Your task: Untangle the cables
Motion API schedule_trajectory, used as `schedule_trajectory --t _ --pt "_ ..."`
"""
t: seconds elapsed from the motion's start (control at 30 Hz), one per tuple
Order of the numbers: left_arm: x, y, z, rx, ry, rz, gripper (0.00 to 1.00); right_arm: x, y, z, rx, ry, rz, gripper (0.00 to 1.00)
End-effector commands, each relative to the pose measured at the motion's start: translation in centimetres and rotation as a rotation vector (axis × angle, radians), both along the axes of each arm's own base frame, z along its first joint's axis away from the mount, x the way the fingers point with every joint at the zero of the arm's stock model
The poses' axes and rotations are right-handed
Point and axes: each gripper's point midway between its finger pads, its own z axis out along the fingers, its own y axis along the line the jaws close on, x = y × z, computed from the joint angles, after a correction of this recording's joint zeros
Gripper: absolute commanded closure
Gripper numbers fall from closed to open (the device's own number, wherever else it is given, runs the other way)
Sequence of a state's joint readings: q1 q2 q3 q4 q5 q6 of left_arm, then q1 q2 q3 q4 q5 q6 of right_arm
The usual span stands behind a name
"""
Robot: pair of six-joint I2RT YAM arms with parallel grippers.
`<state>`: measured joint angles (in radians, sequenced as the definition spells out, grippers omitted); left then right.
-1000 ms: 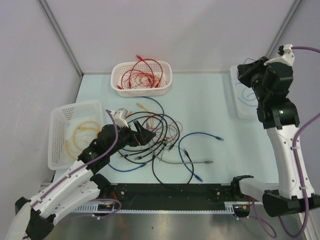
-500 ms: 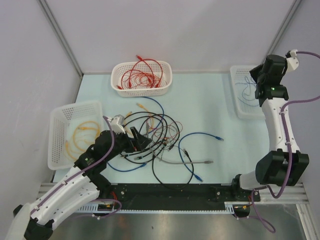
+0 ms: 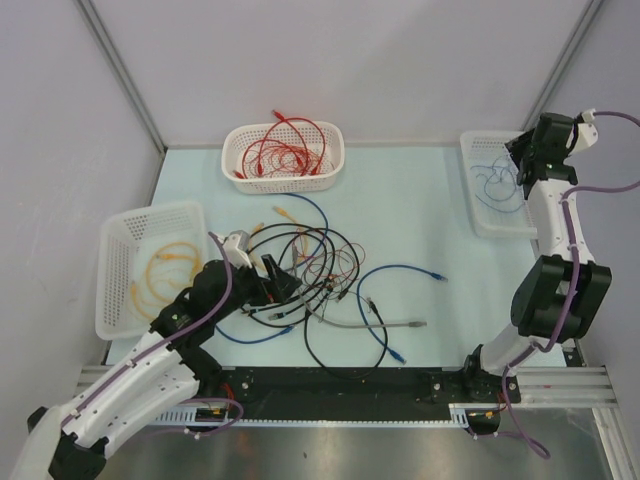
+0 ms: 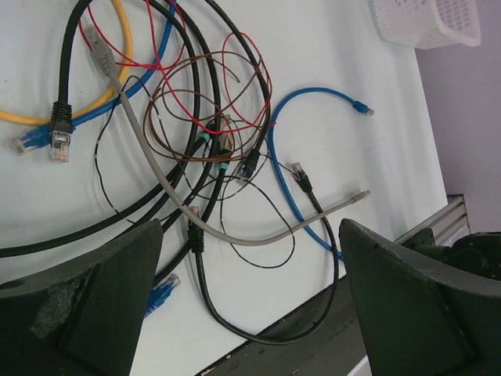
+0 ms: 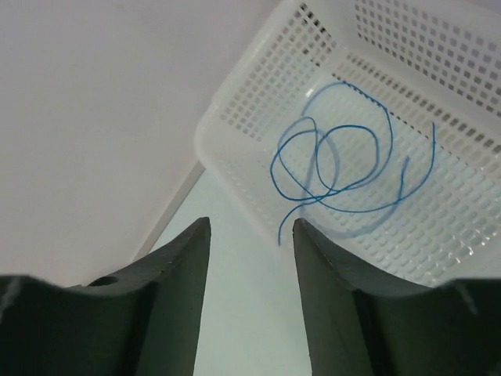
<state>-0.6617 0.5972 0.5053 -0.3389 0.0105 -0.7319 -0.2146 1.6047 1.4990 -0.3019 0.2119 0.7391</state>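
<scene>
The cables (image 3: 320, 275) lie in a loose tangle mid-table: black loops, a grey cable (image 4: 235, 236), a blue cable (image 4: 313, 94), a yellow one (image 4: 121, 39) and thin red and brown wires. My left gripper (image 3: 283, 284) hovers over the tangle's left side, open, with nothing between its fingers. In the left wrist view that gripper (image 4: 250, 235) frames the grey cable and a black loop (image 4: 205, 294). My right gripper (image 3: 520, 158) is at the far right, over a white basket. Its jaws (image 5: 250, 223) stand open and empty. A thin blue wire (image 5: 344, 168) lies coiled in that basket.
The right basket (image 3: 488, 222) sits at the table's right edge. A white basket (image 3: 284, 182) holding red wires stands at the back. Another white basket (image 3: 118, 262) on the left holds yellow cables. A black rail (image 3: 340, 385) runs along the near edge.
The right arm has swung further right and back over the right basket, and its gripper has gone from shut to open. The thin blue wire now lies in that basket. The left gripper has barely shifted.
</scene>
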Motion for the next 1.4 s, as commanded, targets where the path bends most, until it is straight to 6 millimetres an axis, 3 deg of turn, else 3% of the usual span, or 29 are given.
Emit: schedule_trajectory --t 0.0,0.07,0.13,0.23,0.27,0.33,0.37,0.43,0.47,0.53,0.6,0.7,0.87,1.03,1.2,1.23,1.3,1.37 --pt "0.9 0.1 0.8 0.007 -0.044 0.025 0.0 1.0 0.6 -0.1 0.012 0.003 0.052 0.4" --pt "1.1 0.2 0.8 0.012 -0.046 0.036 0.0 0.6 2.7 2.1 -0.04 -0.05 0.075 0.28" --pt "1.3 0.3 0.9 0.015 -0.052 0.045 0.0 -0.3 4.4 4.6 -0.074 -0.101 0.095 0.23" --pt "1.9 0.8 1.0 0.048 -0.053 0.078 0.0 -1.2 10.0 6.2 -0.087 -0.133 0.242 0.24" --pt "2.1 1.0 1.1 0.06 -0.052 0.088 0.0 -1.6 13.3 5.8 -0.1 -0.123 0.33 0.25" --pt "2.3 1.8 0.6 0.097 -0.038 0.126 0.01 -3.0 17.6 5.9 -0.114 -0.129 0.461 0.27" --pt "2.5 2.0 0.5 0.11 -0.034 0.138 0.01 -4.1 21.7 4.7 -0.12 -0.108 0.57 0.28" --pt "2.7 2.4 0.2 0.137 -0.018 0.162 0.0 -5.8 25.6 3.3 -0.161 -0.078 0.715 0.28" --pt "2.7 2.7 0.1 0.145 -0.011 0.175 0.0 -7.6 29.3 1.6 -0.166 -0.045 0.816 0.29" --pt "2.8 3.2 -0.3 0.155 0.008 0.211 0.0 -9.5 32.7 -1.0 -0.18 0.01 0.942 0.3" --pt "2.9 3.7 -0.3 0.156 0.01 0.242 0.0 -12.0 36.6 -5.1 -0.191 0.103 1.071 0.3" --pt "3.1 4.4 0.0 0.153 -0.002 0.288 0.0 -14.4 40.0 -9.9 -0.207 0.212 1.162 0.31" --pt "3.7 5.3 -0.1 0.212 -0.018 0.313 0.0 -16.8 44.1 -12.8 -0.191 0.251 1.288 0.34" --pt "4.8 5.4 -3.6 0.343 0.086 0.275 0.0 -18.9 45.9 -13.8 -0.206 0.276 1.338 0.36" --pt "8.5 6.1 -5.1 0.292 0.193 0.347 0.0 -19.8 44.6 -12.5 -0.261 0.274 1.293 0.35" --pt "9.4 6.1 -4.5 0.279 0.185 0.357 0.0 -20.1 44.3 -11.0 -0.252 0.239 1.289 0.35" --pt "11.0 6.5 -4.7 0.293 0.188 0.378 0.0 -20.4 43.3 -10.4 -0.262 0.227 1.267 0.36" --pt "12.7 6.4 -3.4 0.308 0.146 0.38 0.01 -20.6 42.3 -9.1 -0.27 0.2 1.245 0.35"
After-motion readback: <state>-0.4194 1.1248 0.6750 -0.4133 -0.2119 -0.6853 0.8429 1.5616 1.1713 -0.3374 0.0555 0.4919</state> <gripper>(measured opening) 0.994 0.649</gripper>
